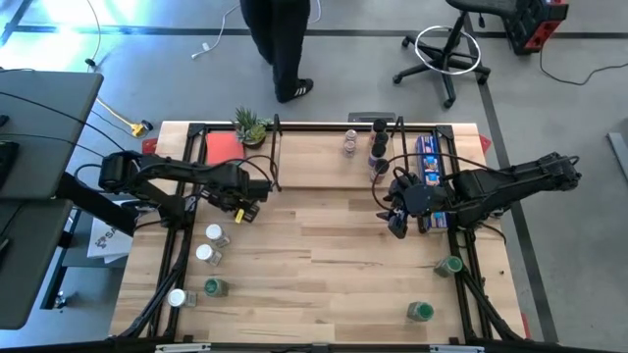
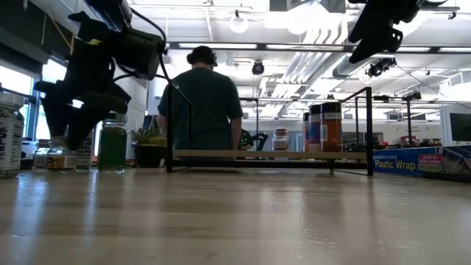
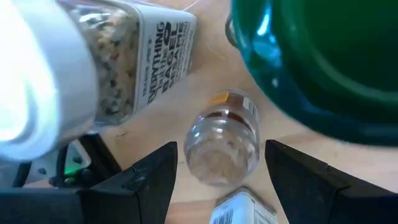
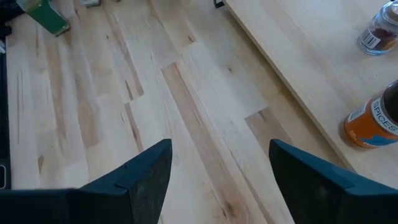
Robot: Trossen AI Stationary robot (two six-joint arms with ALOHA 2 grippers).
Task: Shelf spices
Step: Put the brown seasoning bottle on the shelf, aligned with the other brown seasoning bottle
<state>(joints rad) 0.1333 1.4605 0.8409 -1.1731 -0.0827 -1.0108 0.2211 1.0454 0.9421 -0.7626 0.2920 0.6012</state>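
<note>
The left gripper (image 3: 217, 180) hangs open and empty over a small clear jar (image 3: 222, 144) lying left of the shelf (image 1: 314, 162) — fingers on either side, not touching. The right gripper (image 1: 397, 224), also open and empty, hovers just in front of the shelf's right end. Several jars stand on the shelf, more off it. Light, stiff, slippery glass — I'd grip mid-body.

A: What is running off the left wrist view's edge?
B: A green-lidded jar (image 3: 323, 62), blurring at upper right; a white cap (image 3: 37, 74), blurring at left.

A: And the low view?
B: The left gripper (image 2: 73, 125) is hiding jars behind it, lower left; most jar labels are proving unreadable.
</note>
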